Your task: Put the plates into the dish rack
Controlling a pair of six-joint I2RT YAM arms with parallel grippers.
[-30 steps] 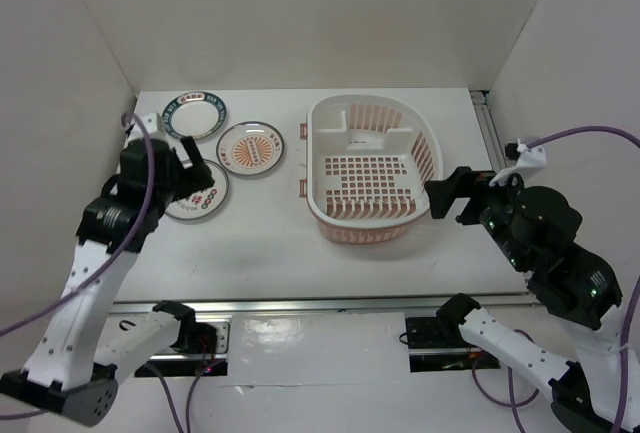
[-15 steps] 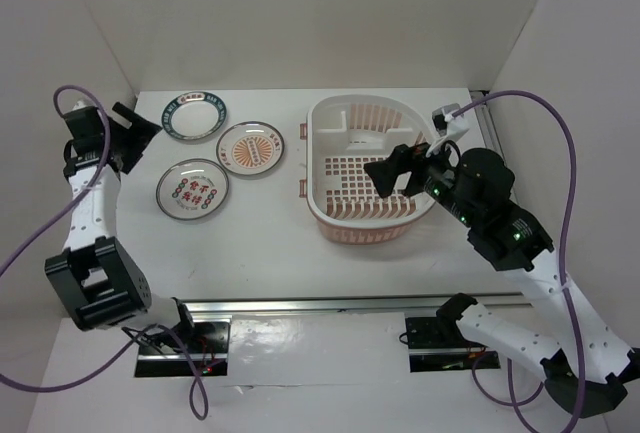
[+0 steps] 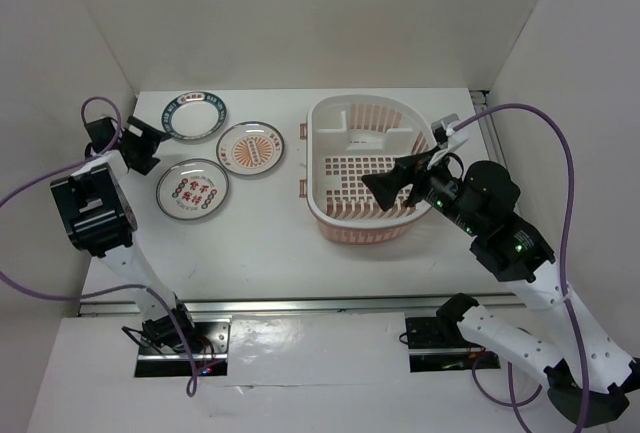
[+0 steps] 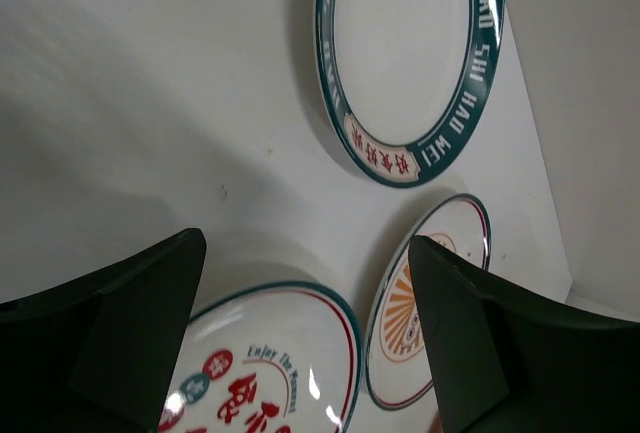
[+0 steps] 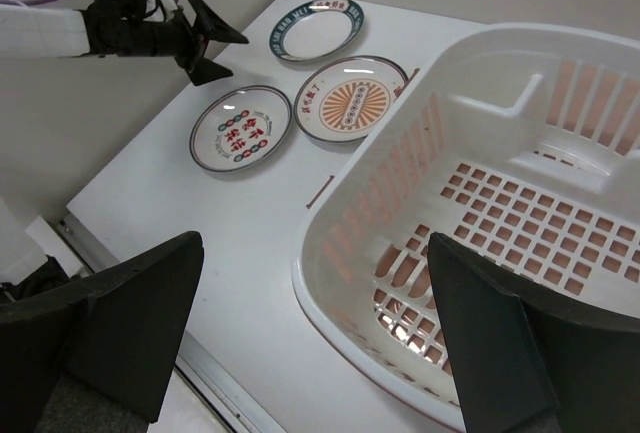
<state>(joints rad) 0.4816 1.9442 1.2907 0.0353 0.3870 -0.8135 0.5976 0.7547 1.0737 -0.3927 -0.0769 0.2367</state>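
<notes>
Three plates (pincer agape)

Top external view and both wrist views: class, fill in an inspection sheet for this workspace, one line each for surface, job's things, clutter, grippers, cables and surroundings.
Surface: white table, no spills seen.
Job's things: teal-rimmed plate, sunburst plate and red-lettered plate lie flat on the table, left of the dish rack; no plates in the rack.
Clutter: nothing seen.
Grippers: left gripper open, fingers empty, beside the plates; right gripper open, fingers empty, over the rack.
Cables: purple cables loop off both arms, clear of the plates.
Surroundings: white walls on three sides; metal rail at the near edge.
</notes>
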